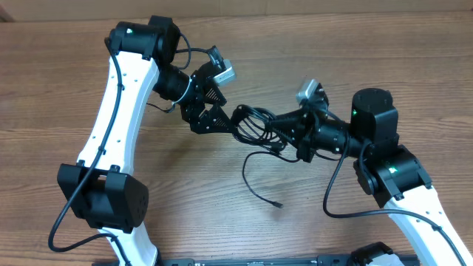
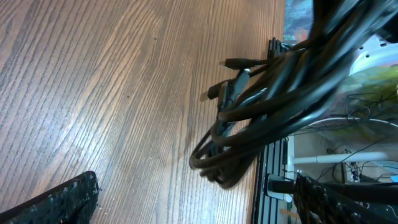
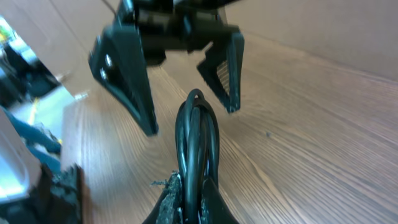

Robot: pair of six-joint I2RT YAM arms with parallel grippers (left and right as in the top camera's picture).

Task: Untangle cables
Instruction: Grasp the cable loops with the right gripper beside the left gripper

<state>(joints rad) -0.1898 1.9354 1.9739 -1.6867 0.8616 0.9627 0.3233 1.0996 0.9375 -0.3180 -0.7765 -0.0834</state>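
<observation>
Overhead view: your left fingers [image 1: 225, 109] stand wide apart with nothing in them, just beside the cables [image 1: 255, 122] over the middle of the surface [image 1: 355, 44]. Your right fingers [image 1: 284, 131] are clamped tight on the other side of that bundle.

Here's the danger. Close the left fingers on the whole knot and you grab every strand at once, so any pull against the right side only cinches the tangle harder. Go for a single loop instead. The right wrist view shows several strands pinched together, arching up as one hoop between the open left tips.

Watch the loose tail [image 1: 255, 181] too. It trails toward the near edge with its plug [image 1: 278, 203] hanging above the wood, and a quick lift could whip it round an arm or snag it back into the bundle. Thin cord also slips out of a shallow pinch, so seat it deep.

As for the look of them, they are thin, glossy black cords wound into tight overlapping loops, with a small plug or two poking out in the left wrist view. Which strand crosses which, you can't tell from here.
</observation>
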